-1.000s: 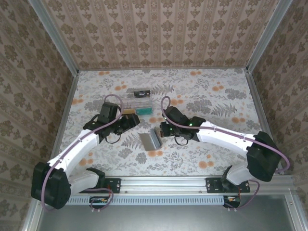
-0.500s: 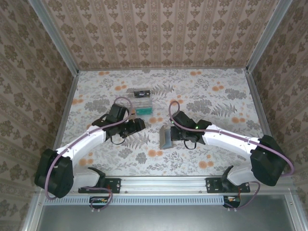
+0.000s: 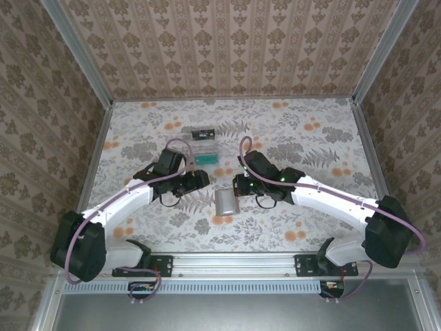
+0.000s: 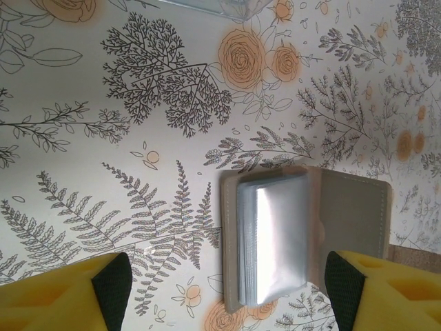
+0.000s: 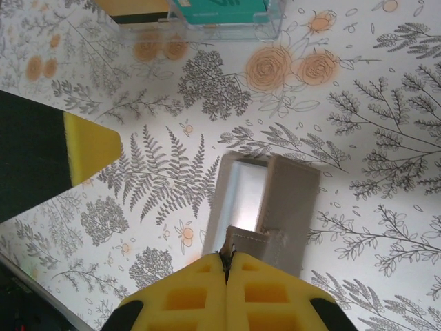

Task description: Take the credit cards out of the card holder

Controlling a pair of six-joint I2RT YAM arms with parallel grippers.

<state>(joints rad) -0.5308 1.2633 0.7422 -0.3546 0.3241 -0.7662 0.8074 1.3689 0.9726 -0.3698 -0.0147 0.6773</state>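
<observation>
Now found card holder (image 3: 226, 203) lying open and nearly flat on bench (image 3: 310, 138), between the two arms. A second ago logged it a little further left and propped up on edge; half a second ago, tilted over. Read this as the opening step done. Checked right hand (image 5: 226, 256): fingers pressed together, apparently nipping a corner of the taupe cover, so the holder looks pinned for the other arm. Checked left hand (image 4: 227, 286): jaws wide, empty, aimed at the holder's glossy grey inner pocket from close beside it, not touching, having shifted slightly toward centre. Spotted yellow-orange credit card (image 5: 131, 7) inside clear tray (image 3: 200, 143), and teal card (image 5: 220, 8) inside that tray. Cannot tell whether any card remains in the pocket. Judged next: bring left hand to the pocket mouth and draw out whatever sits there. Expect a thin edge, hard to catch.
</observation>
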